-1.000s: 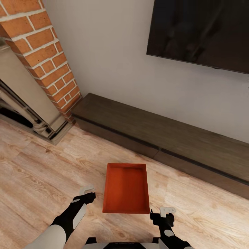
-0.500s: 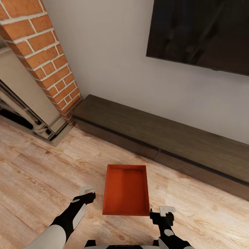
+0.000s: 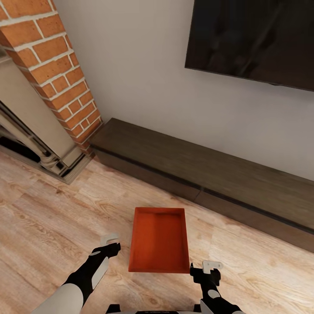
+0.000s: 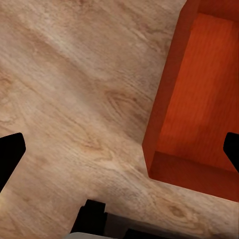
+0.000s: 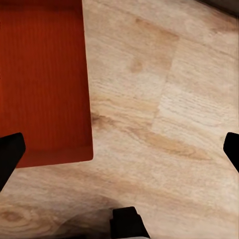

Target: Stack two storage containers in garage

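bin (image 3: 159,240), orange-red, rectangular and open-topped with thin, finely ribbed walls, sits on the light wood plank floor (image 3: 52,218) between the two arms, just short of the long low dark-brown bench (image 3: 209,174). its inside looks bare. left gripper (image 3: 110,244) hangs just beside the bin's left wall, right gripper (image 3: 209,269) near its right front corner; neither touches it. both wrist views show the black fingertips (image 4: 11,152) far apart at the frame edges, so both claws stand wide with nothing between them. red-brick fireplace (image 3: 56,74) rises at the left, a black screen (image 3: 253,39) hangs on the plain pale wall above the bench.
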Controlling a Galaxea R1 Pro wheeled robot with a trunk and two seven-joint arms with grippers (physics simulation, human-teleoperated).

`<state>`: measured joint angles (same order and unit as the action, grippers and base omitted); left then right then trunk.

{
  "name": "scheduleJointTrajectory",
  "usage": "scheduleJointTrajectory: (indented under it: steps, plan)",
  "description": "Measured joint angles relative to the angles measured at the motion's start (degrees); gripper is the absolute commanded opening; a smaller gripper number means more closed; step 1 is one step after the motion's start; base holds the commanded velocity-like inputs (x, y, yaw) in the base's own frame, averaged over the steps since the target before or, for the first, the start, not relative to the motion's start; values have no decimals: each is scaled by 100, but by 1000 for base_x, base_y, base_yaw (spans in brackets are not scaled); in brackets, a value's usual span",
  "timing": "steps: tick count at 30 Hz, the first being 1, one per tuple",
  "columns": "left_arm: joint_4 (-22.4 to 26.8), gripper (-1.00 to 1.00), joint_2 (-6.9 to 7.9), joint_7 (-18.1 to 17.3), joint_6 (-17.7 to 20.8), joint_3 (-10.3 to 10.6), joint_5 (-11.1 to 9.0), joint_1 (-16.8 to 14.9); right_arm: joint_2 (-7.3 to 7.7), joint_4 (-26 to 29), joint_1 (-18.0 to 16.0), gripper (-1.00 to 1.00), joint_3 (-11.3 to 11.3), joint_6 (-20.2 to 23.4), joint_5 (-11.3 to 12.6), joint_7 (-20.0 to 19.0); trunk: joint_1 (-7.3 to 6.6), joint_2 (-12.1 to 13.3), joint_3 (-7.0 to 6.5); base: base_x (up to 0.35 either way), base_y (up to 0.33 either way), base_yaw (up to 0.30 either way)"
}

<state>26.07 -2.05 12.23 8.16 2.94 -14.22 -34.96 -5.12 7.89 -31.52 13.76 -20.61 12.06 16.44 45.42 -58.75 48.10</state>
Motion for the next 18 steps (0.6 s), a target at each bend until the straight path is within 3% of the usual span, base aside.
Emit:
scheduleJointTrajectory:
  steps: [18]
  plan:
    - [9,100,-9,-8,10,0,-17,1,21,-18,0,100,59,-199,-90,-75,396,-722,323,0,0,0]
